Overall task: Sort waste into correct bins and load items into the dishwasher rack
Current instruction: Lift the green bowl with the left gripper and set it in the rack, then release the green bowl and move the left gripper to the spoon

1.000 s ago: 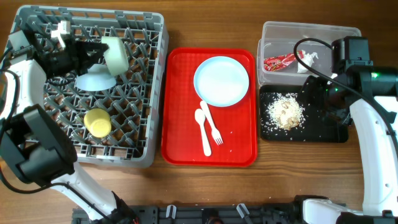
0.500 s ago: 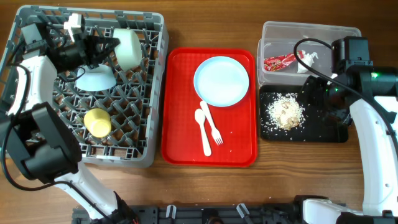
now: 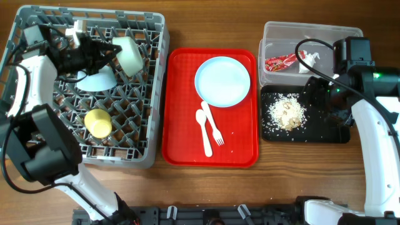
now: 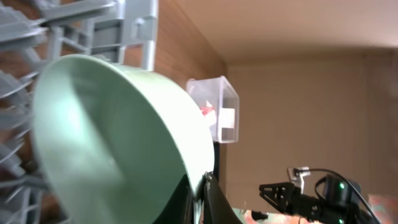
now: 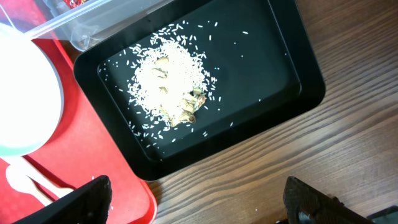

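My left gripper (image 3: 111,52) is shut on the rim of a pale mint bowl (image 3: 129,54) and holds it tilted over the back of the grey dishwasher rack (image 3: 156,75). In the left wrist view the bowl (image 4: 112,137) fills the left side, with my gripper (image 4: 205,198) pinching its edge. A second bowl (image 3: 97,80) and a yellow cup (image 3: 98,122) sit in the rack. The plate (image 3: 222,81), spoon (image 3: 205,137) and fork (image 3: 211,122) lie on the red tray (image 3: 181,125). My right gripper (image 5: 199,205) is open and empty above the right end of the black tray (image 5: 280,74).
The clear tub (image 3: 275,34) holds the red-and-white wrapper (image 3: 281,62) and the white napkin (image 3: 311,59). The black tray (image 3: 331,134) holds the beige food scraps (image 3: 286,114), which also show in the right wrist view (image 5: 171,81). The right arm stands over the tray's right end.
My left gripper has carried the bowl to the right along the back of the rack, then slightly lower. The right arm has not moved.
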`<state>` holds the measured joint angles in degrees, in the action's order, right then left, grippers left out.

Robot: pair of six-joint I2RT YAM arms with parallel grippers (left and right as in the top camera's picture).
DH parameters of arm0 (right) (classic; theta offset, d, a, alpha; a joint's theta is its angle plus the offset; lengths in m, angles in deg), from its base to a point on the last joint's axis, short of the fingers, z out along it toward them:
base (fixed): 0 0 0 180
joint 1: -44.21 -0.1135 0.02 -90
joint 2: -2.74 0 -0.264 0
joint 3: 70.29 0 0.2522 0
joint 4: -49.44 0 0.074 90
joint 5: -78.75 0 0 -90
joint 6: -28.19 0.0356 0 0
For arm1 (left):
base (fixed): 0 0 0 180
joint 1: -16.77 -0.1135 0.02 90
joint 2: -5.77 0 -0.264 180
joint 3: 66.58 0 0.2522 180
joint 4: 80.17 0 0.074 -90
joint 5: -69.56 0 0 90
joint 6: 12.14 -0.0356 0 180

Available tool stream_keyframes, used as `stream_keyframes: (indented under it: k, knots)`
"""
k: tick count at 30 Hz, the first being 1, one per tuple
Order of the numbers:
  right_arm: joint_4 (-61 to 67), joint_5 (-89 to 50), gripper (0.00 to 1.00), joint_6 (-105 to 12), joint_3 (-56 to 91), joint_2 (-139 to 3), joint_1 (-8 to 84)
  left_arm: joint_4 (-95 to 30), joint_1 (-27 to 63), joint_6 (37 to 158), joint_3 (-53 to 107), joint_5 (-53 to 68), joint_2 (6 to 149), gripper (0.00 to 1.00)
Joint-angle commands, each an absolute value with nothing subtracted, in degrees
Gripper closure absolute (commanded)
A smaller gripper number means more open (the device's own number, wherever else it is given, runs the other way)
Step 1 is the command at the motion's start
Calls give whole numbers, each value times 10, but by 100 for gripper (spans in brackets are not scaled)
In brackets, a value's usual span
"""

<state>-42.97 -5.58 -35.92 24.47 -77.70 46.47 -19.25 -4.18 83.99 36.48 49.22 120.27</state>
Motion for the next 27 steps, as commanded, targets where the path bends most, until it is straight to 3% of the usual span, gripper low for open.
stream_keyframes:
  k: [1,3,12,14,17,21,27]
  knots:
    - [-430,-42,11,-362,245,-775,465,-166,-65,826,360,369,1212,71]
    - [-431,-42,11,-362,245,-775,465,-154,-79,826,360,369,1212,54]
    - [-431,-42,11,-362,245,-775,465,-137,-103,811,360,369,1145,33]
    - [-431,-42,11,-362,245,-775,465,-138,-102,811,360,369,1094,23]
    - [-431,-42,11,-362,245,-775,465,-122,-81,811,360,332,1027,0]
    - [-431,-43,11,-362,245,-775,465,-74,8,836,360,147,957,0]
    - [-432,-49,11,-363,245,-775,465,-9,189,1034,359,-103,945,0]
